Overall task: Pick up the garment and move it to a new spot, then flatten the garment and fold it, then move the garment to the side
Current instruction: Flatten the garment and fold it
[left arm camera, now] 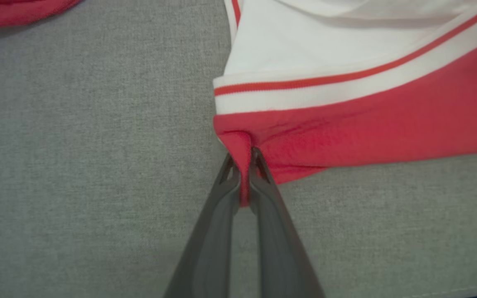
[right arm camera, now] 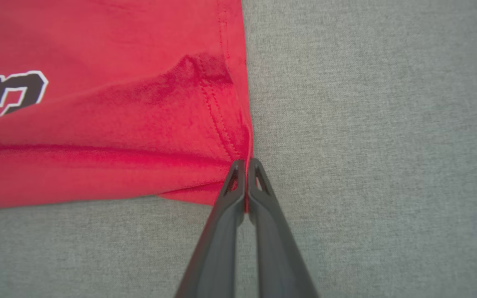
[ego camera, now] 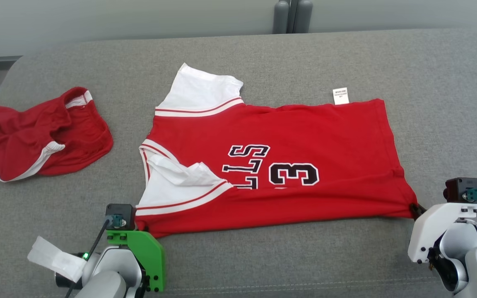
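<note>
The red jersey (ego camera: 304, 124) pinched in both pairs of jaws is soft, matt knit cloth with a stitched hem. Under the jaws, the grey cushion (ego camera: 346, 256) is coarse woven fabric. The fingers of the right gripper (right arm camera: 246, 163) look smooth, matt plastic.

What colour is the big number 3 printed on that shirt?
The number 3 is black with a thin white outline, on the red jersey. The head view shows it best.

Red jersey (ego camera: 304, 136) with white sleeves and striped trim, black lettering and a 3, spread sideways and mostly flat on grey cushion (ego camera: 263, 256), near sleeve rumpled, near edge bunched
</note>
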### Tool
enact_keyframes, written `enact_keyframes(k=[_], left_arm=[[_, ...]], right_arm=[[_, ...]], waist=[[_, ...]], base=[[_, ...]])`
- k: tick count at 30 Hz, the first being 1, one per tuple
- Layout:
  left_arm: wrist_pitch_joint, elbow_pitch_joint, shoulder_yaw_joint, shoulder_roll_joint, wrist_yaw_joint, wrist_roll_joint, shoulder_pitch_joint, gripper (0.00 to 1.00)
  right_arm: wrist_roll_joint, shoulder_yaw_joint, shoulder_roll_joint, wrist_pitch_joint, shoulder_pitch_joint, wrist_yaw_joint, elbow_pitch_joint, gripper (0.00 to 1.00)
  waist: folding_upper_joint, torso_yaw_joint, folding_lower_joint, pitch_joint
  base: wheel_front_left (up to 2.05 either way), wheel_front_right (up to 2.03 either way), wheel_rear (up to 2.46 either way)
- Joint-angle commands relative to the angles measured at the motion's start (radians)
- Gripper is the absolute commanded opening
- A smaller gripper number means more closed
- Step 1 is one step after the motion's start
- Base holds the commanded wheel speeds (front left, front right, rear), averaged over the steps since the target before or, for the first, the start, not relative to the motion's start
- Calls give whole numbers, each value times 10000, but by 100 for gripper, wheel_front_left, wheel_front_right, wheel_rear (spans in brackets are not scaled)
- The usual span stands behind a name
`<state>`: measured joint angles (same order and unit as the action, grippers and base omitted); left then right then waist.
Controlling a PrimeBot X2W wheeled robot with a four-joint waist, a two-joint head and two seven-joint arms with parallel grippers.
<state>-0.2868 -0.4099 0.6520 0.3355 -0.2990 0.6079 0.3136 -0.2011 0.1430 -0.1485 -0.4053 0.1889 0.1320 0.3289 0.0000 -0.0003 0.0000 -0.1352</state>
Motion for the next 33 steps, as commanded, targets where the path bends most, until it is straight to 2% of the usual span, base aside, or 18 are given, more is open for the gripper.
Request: enact_keyframes(k=[1,12,18,19,20,21,22,28,29,33], left_arm=[[-32,87,-21,201,-117,16,-273,0],[-269,1427,-12,605,-594,165,-1306,0],[-329,1860,-17,767,-840,241,-1804,0],[-317,1899,-16,773,-866,257,-1865,0],[-221,1948,-25,762,-880,243,-1894,0],[-179,1952,18,780,-853,186,-1914,46],[-125,1937,37,776,-832,180,-1951,100],[627,1901,1,588,-598,230,-2125,100],[1208,1945,-104,499,-383,291,-2208,100],[2905,1887,-603,200,-47,468,-2262,100]], right_arm=[[-71,100,-21,-75,-253,-24,-126,0],[-183,564,332,-697,-1590,-24,-1615,0],[-278,528,538,-968,-2077,-23,-2009,0],[-254,500,566,-993,-2133,-23,-2015,3],[-247,492,582,-918,-2142,-23,-2023,94],[-250,499,597,-856,-2154,-23,-1984,100],[-273,464,628,-874,-2204,-23,-1912,100],[-376,478,760,-620,-2507,-20,-1926,100],[-460,451,804,-238,-2599,-20,-2086,100],[-763,514,909,776,-2757,-20,-2177,100]], waist=[[0,-59,0,144],[0,79,0,583],[0,11,0,726],[0,4,0,748],[0,1,0,771],[0,-1,0,799],[0,4,0,838],[0,108,0,1175],[0,143,0,1309],[0,243,0,1580]], base=[[0,0,0],[0,0,0],[0,0,0],[0,0,0],[0,0,0],[0,0,0],[0,0,0],[0,0,0],[0,0,0],[0,0,0]])
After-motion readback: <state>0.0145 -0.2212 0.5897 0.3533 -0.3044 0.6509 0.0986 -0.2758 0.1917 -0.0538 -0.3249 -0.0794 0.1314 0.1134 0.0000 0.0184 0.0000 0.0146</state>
